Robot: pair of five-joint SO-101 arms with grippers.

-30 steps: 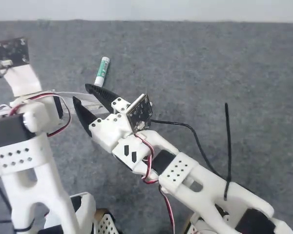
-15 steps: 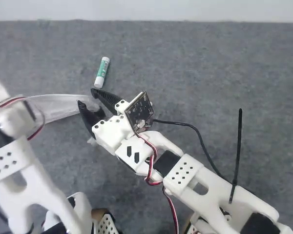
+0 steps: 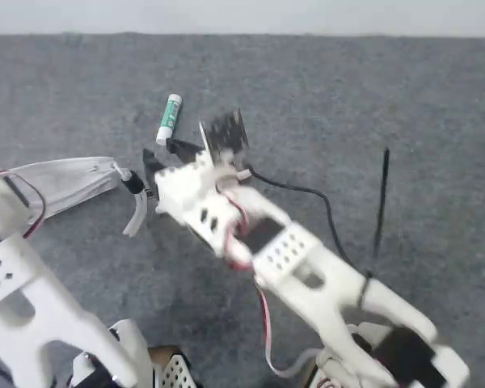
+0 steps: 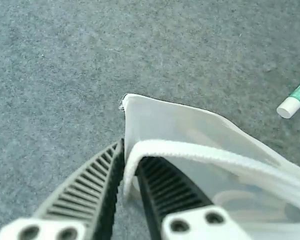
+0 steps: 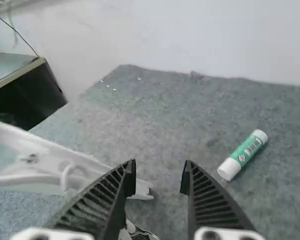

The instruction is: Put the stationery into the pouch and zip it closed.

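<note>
At your left gripper (image 4: 127, 150), the translucent pouch (image 4: 205, 135) is pinched by its edge between the two ribbed fingers. Faint shapes show through its wall, but you cannot tell what they are. The glue stick (image 3: 169, 119) lies outside it on the grey mat (image 3: 372, 105), near your right gripper (image 5: 157, 175), whose fingers stand spread with nothing between them. Since a second ago the left arm has swung the pouch out sideways and the right wrist has rolled. Your right arm stretches from the near edge to just beside the pouch's tip.
</note>
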